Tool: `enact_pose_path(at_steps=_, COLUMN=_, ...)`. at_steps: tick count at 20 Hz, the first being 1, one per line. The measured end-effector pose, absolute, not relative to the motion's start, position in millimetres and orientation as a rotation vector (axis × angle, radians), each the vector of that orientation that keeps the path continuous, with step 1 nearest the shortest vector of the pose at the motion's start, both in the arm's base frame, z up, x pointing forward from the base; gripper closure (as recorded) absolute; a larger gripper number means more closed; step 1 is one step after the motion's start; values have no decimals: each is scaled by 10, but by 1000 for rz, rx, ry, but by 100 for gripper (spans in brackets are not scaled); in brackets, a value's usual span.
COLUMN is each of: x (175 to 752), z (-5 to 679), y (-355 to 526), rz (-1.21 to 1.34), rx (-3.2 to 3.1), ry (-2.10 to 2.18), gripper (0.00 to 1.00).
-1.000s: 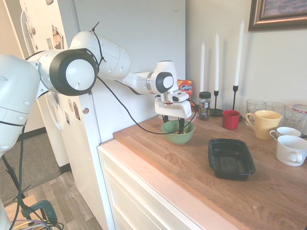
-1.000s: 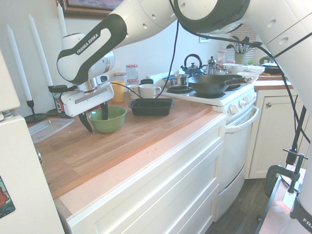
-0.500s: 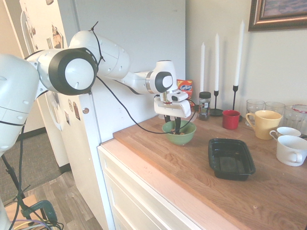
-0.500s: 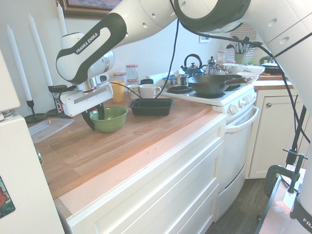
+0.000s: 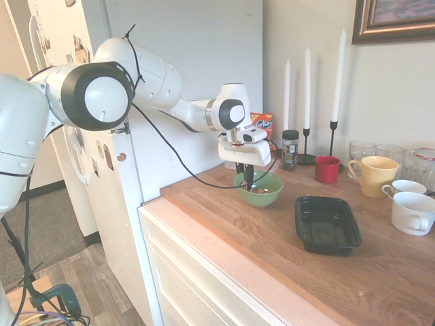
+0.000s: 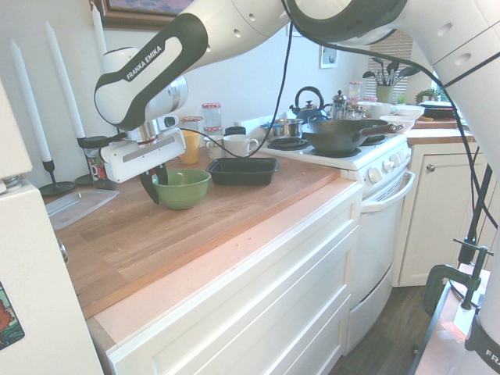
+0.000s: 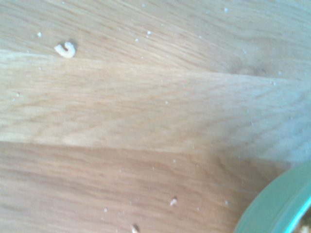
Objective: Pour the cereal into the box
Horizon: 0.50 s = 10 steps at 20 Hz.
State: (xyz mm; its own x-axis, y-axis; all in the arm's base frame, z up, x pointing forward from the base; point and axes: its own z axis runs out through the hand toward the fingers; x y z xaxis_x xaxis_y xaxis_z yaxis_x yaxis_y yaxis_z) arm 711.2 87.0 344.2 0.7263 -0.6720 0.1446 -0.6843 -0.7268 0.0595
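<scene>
Wrist view shows little: a blurred stretch of the wooden table (image 7: 146, 111), some crumbs, and only a curved sliver of the green bowl (image 7: 277, 204) cut off at one corner, with a hint of tan at its very edge. The jaws do not appear there at all.

In the first exterior view the white arm (image 5: 163, 81) reaches in from the picture's left, level above the table (image 5: 272, 238), with its wrist bent so the jaws (image 5: 249, 180) point straight down onto the green bowl (image 5: 259, 188). The dark fingers (image 5: 249, 176) stand close together, pinched on the bowl's rim on the side toward the arm, one inside the bowl and one outside. From the second exterior view the same grip shows at the bowl's (image 6: 182, 188) rim, though the fingers (image 6: 150, 187) merge into one dark shape and the gap between them is hard to make out.

The box (image 5: 327, 225), a shallow black tray, lies on the table close beside the bowl, nearer the mugs.

The cereal (image 5: 259, 191) is only a small tan patch low inside the bowl, partly hidden behind the fingers; single flakes cannot be told apart.
</scene>
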Motion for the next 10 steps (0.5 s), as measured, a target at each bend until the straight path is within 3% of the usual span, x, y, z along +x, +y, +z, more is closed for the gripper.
enact_pose_path(at_steps=10, x=6925, z=4074, y=892, rz=177, rx=2874, ry=-1146, gripper=100)
